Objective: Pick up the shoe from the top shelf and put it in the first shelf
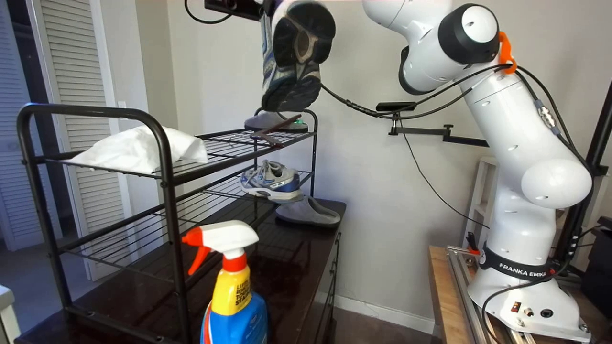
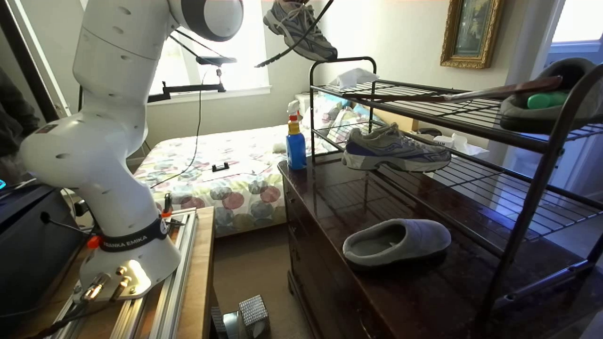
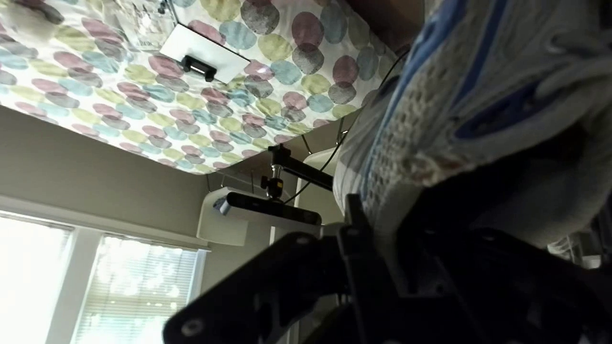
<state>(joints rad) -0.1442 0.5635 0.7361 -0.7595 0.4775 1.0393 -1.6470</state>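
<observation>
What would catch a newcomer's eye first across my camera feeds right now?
Probably the grey lace-up sneaker gripped in the tool, hanging in midair at the top of both exterior views. Next, perhaps, the blue-and-yellow spray bottle standing on the dark wooden dresser beside the black shoe rack. In the wrist view, the polka-dot bedspread spreads across the upper left.

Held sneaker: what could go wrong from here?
Slip: the gripper seems to pinch the held sneaker by its opening's rim, so it might swing or drop.
Snag: its low-hanging end could catch the top shelf on descent.
Collision: another sneaker occupies the lower wire tier and might be knocked toward the grey slipper below.
</observation>
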